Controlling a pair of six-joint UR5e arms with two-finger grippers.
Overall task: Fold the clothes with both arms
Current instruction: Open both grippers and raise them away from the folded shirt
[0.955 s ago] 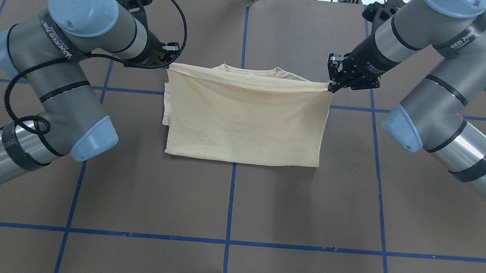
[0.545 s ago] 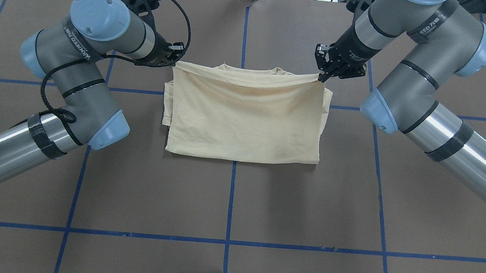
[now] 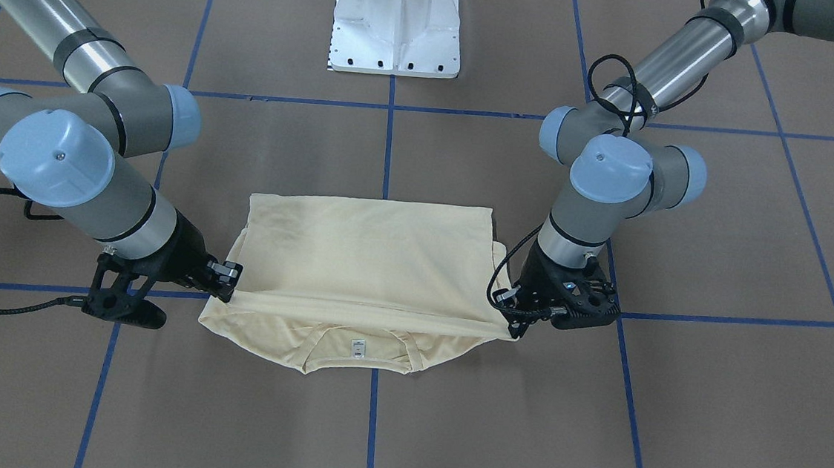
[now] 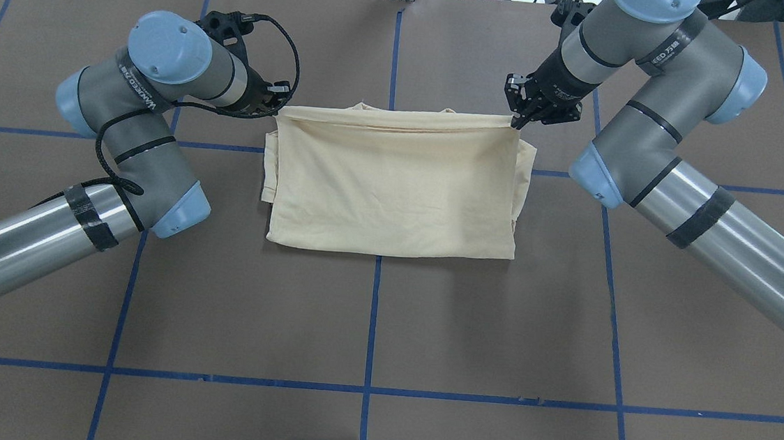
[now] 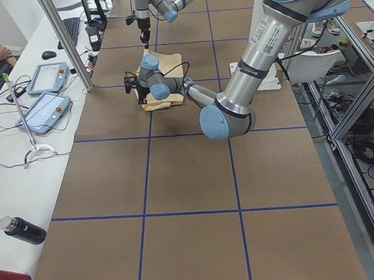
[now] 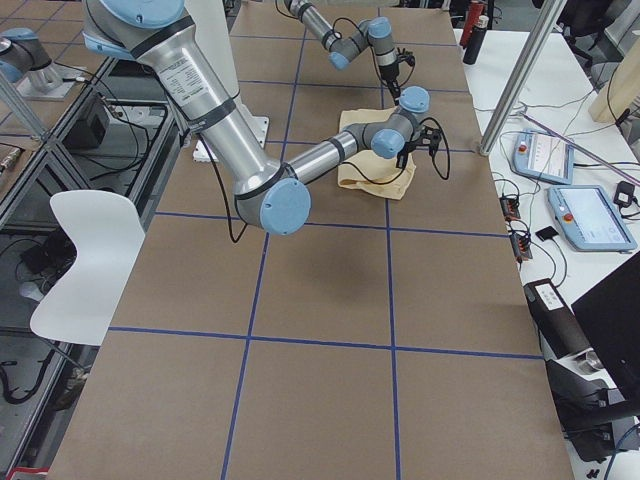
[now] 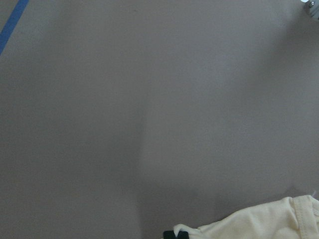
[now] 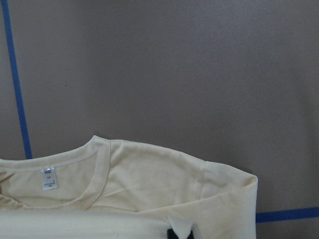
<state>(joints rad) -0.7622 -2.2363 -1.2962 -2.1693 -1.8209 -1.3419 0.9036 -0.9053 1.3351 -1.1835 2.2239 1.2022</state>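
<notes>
On the brown worktop (image 4: pixel 383 331) the cream T-shirt (image 4: pixel 394 192) lies on the side far from the robot, already folded in half. The left gripper (image 4: pixel 277 101) pinches one corner of the top layer. The right gripper (image 4: pixel 515 121) pinches the other corner. Both are closed tight on the cloth and hold that edge pulled straight between them, just over the shoulders.

I think this is the step of bringing the bottom edge up to the neck end. Next, both grippers need to go down together, lay the edge flat and even, and then let go.

From overhead the neck end is almost hidden. The right wrist view shows the collar (image 8: pixel 103 169) and the small white neck label (image 8: pixel 48 178) up close. The front-facing view shows them too, sticking out past the held edge. The left wrist view shows mostly bare worktop and a tiny bit of cloth.
</notes>
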